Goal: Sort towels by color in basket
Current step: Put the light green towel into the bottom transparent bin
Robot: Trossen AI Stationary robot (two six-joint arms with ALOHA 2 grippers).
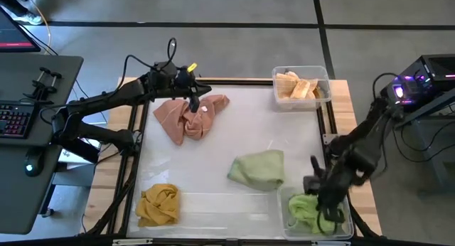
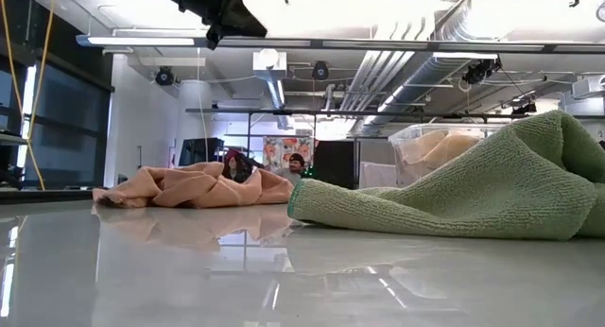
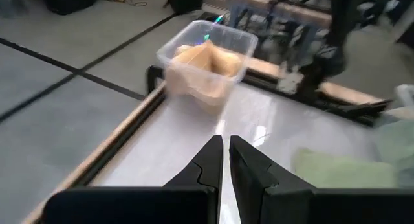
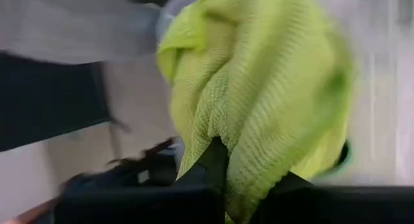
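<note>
A heap of salmon pink towels [image 1: 186, 119] lies on the table at the far left, and it also shows in the low view [image 2: 194, 187]. A light green towel [image 1: 257, 169] lies in the middle, a mustard yellow towel [image 1: 158, 205] at the near left. My left gripper [image 1: 193, 98] is shut and empty, high above the pink heap, as the left wrist view [image 3: 226, 153] shows. My right gripper [image 1: 325, 216] is shut on a bright green towel [image 4: 259, 88] over the clear bin [image 1: 348, 230] at the near right. My right gripper pinches a bunched fold of the bright green towel [image 4: 223, 156] between its two fingers, coming from above. How many layers it holds cannot be told. In the high view the towel [image 1: 304, 209] hangs from the gripper above the near-right bin.
A clear bin [image 1: 323, 74] with peach orange towels [image 1: 297, 86] stands at the far right corner, also in the left wrist view [image 3: 204, 62]. Black rails frame the white table top [image 1: 213, 161]. A desk with a keyboard stands off the table's left.
</note>
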